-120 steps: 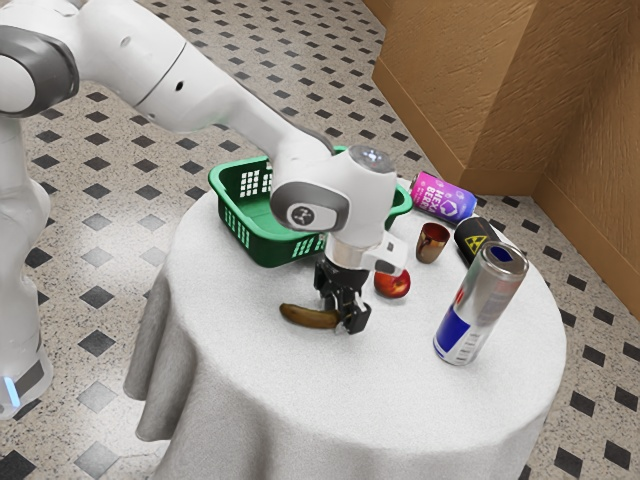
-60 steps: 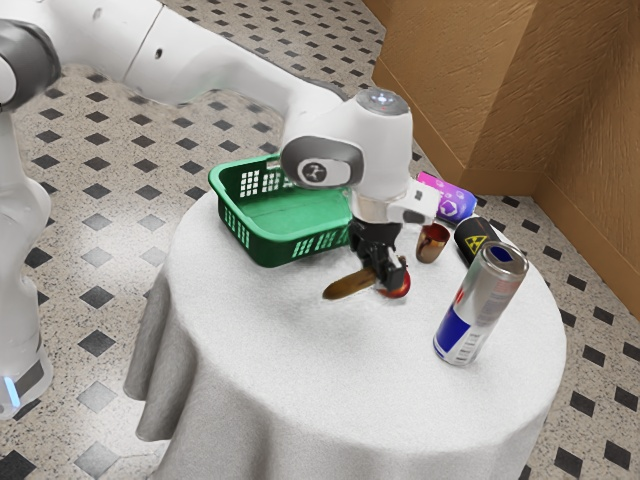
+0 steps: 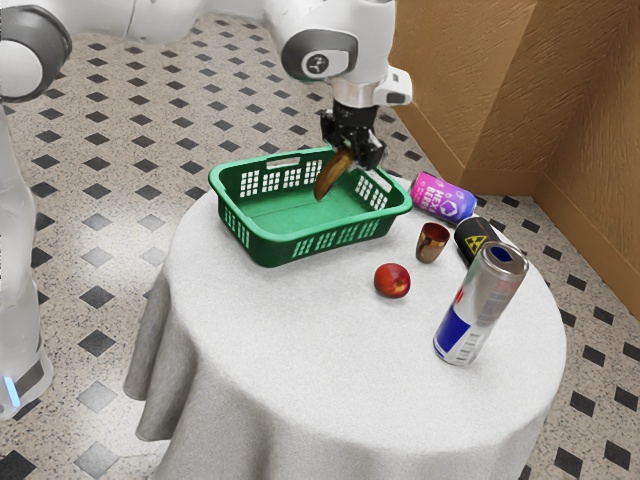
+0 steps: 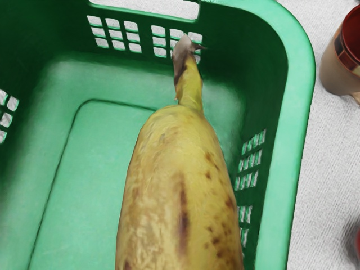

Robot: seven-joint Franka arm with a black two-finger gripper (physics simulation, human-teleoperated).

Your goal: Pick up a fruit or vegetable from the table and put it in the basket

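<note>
Black two-finger end effector (image 3: pixel 352 150) is gripping a yellow, brown-spotted, curved banana (image 3: pixel 333 175) and is holding it up over the green plastic basket (image 3: pixel 290 246). In the exterior view, the banana is hanging at a tilt, its lower end pointing down and toward the exterior view's left; whether that end is reaching below the rim, one cannot tell. In the wrist view, the banana is extending away from the end effector, its darkened stem tip overlapping a slotted wall of the basket, while the basket's smooth floor is showing beside the fruit. The basket is resting on a round counter (image 3: pixel 300 370) draped in white cloth. On the exterior view's right of the basket, a small reddish-brown metallic cup (image 3: pixel 432 243) is standing near the rim, and a round red apple (image 3: pixel 392 281) is lying on the cloth, nearer the camera than the cup. A pink-and-purple cylindrical can (image 3: pixel 443 197) is lying on its side behind the cup; a black can with a yellow hazard emblem (image 3: pixel 474 240) is sitting just beside the cup, partly hidden behind a tall silver-and-blue can (image 3: pixel 480 305). Beyond the counter, a brown wall (image 3: pixel 480 90) is rising from a speckled floor patterned with dark diamonds (image 3: pixel 90 440).
</note>
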